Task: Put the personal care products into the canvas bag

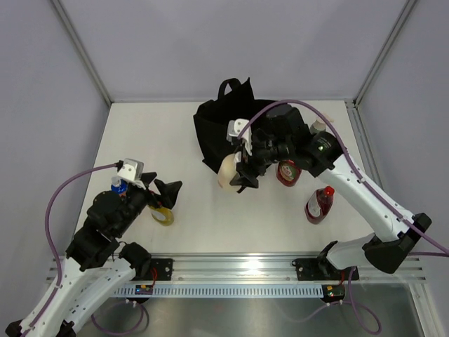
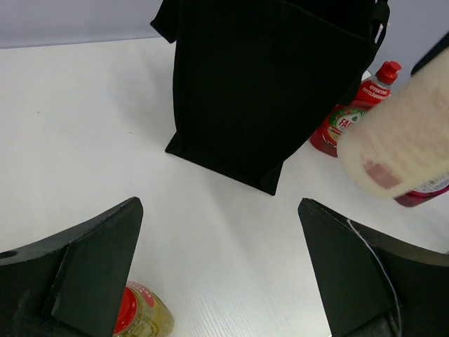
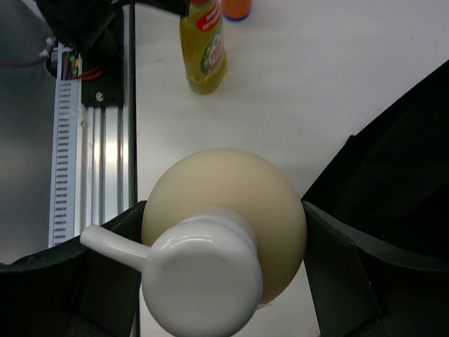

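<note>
My right gripper (image 1: 242,172) (image 3: 224,239) is shut on the cream bottle (image 1: 229,171) (image 3: 231,189), whose white pump head (image 3: 203,281) faces the wrist camera. The bottle hangs above the table just in front of the black canvas bag (image 1: 217,133) (image 2: 266,84) (image 3: 400,175); its blurred body (image 2: 400,140) shows at the right of the left wrist view. Two dark red bottles (image 1: 287,173) (image 1: 319,204) stand right of the bag. My left gripper (image 1: 167,195) (image 2: 217,274) is open and empty over the table, with the yellow bottle (image 1: 163,215) (image 2: 144,317) (image 3: 203,49) beside its left finger.
A blue-capped item (image 1: 118,186) sits by the left wrist. A pale-topped bottle (image 1: 318,126) stands behind the right arm. The metal rail (image 1: 231,267) (image 3: 91,140) runs along the near table edge. Grey walls enclose the table's back and sides.
</note>
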